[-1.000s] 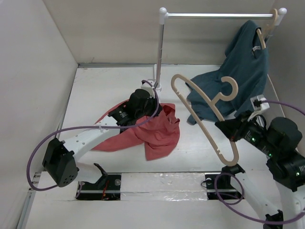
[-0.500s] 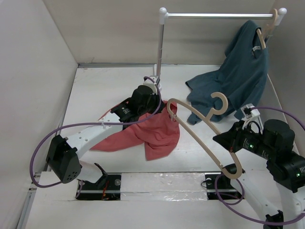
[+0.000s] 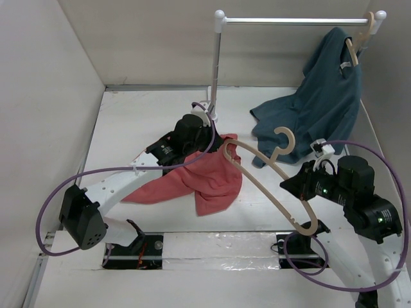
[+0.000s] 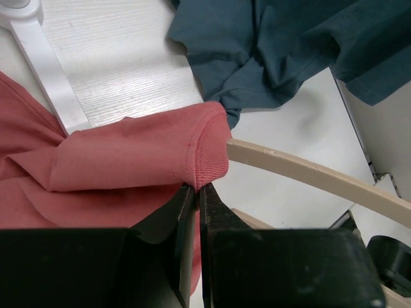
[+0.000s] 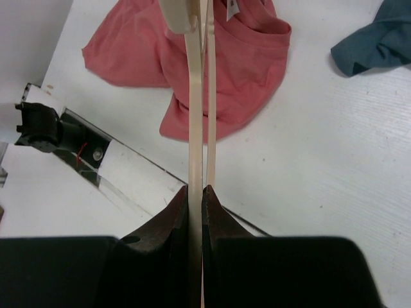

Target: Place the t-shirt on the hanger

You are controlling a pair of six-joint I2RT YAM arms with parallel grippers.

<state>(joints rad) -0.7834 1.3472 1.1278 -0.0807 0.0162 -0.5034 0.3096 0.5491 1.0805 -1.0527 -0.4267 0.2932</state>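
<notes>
The coral-red t-shirt (image 3: pixel 205 176) lies crumpled at the middle of the white table. My left gripper (image 4: pixel 197 187) is shut on its ribbed collar edge (image 4: pixel 209 154) and holds that edge lifted. My right gripper (image 5: pixel 196 190) is shut on the pale wooden hanger (image 3: pixel 263 176), held in the air. The hanger's far end (image 3: pixel 226 149) touches the lifted collar; its arm (image 4: pixel 308 176) reaches up to the collar in the left wrist view. The hook (image 3: pixel 284 138) points up toward the back. In the right wrist view the hanger (image 5: pixel 194 96) runs straight ahead over the t-shirt (image 5: pixel 244 58).
A white clothes rail (image 3: pixel 295 20) stands at the back, with a dark teal shirt (image 3: pixel 321 102) on another wooden hanger (image 3: pixel 361 35) draping onto the table. The rail's post foot (image 4: pixel 45 70) is just behind the red cloth. Walls close left and right.
My right arm swung the hanger down and left, bringing its far end to the collar. My left gripper stayed shut on the collar, shifting slightly.
</notes>
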